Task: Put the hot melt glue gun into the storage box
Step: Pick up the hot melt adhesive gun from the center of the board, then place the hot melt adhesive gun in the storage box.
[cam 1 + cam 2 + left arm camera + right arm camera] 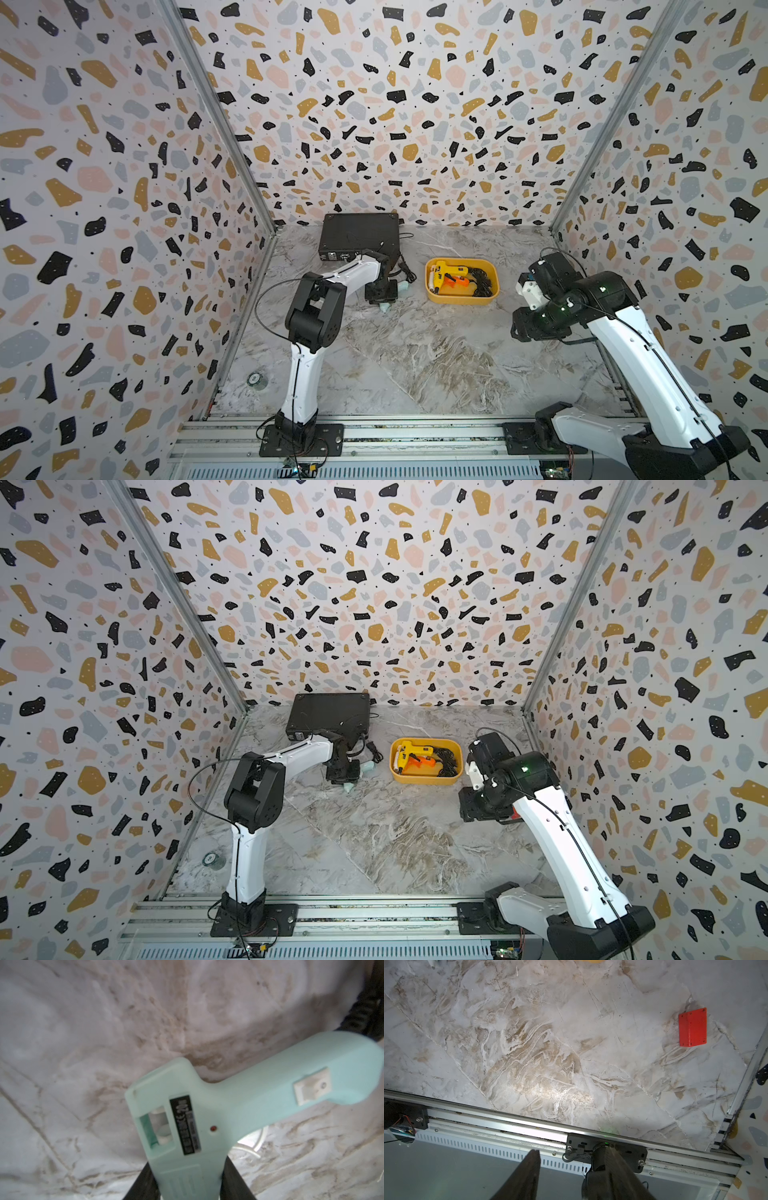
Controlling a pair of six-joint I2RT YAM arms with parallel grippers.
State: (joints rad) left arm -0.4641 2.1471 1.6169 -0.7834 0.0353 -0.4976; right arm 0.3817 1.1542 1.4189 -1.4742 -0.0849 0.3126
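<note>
Mint glue gun (207,1115) lies flat on marble table (415,353), outside yellow tray (461,300), between tray and black case (359,235). Handle points toward tray; black cord trails from it. Left gripper (187,1165) low over gun, fingers (143,1180) pressed on both sides of barrel, gripping. In both top views only mint tips show past gripper. Yellow glue gun (446,272) with coiled cord lies inside tray. Right gripper (573,1153) held above table, near tray, fingers apart, nothing between. Red block (693,1027) on table below it.
</note>
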